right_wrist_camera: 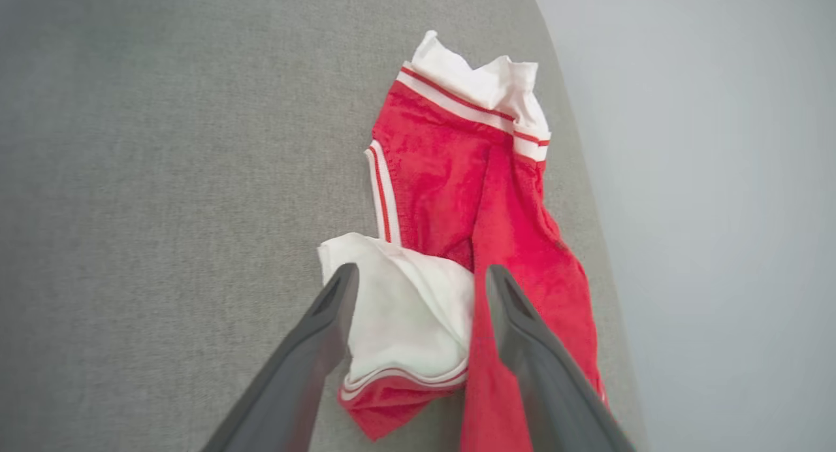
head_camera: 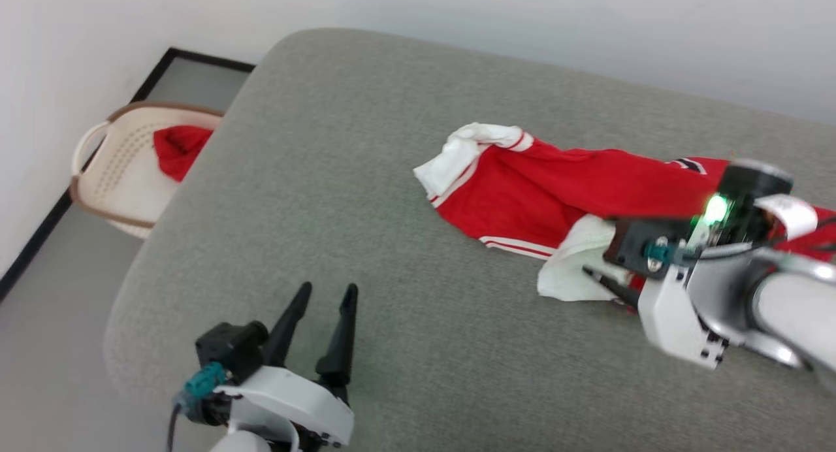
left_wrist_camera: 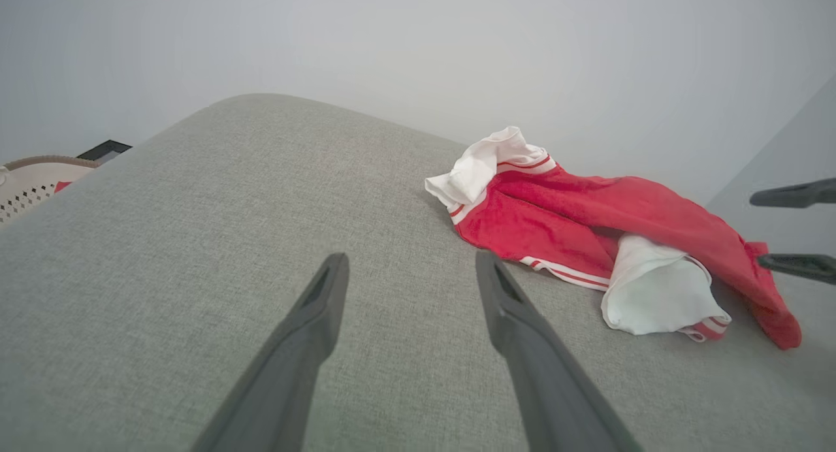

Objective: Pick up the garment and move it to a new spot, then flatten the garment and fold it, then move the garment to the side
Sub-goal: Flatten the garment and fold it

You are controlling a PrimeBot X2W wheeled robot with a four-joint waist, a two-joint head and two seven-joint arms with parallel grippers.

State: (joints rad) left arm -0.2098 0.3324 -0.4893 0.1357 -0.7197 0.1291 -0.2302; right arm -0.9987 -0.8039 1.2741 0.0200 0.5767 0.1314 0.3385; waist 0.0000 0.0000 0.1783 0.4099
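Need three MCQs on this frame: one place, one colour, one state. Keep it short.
1. The garment lies: A on the grey cushion; B on the floor; C lifted in the air.
2. Its sleeves are: A black; B white; C blue.
3. The right pincer is: A shut on cloth; B shut, empty; C open.
Key: 1A, it rests crumpled on the cushion; 2B, both bunched sleeves show white; 3C, its fingers stand apart over a sleeve.

A cream laundry basket [head_camera: 121, 168] holding a red cloth [head_camera: 177, 150] sits left of the grey cushion [head_camera: 366, 243]; a pale wall [head_camera: 522, 14] stands behind that cushion.
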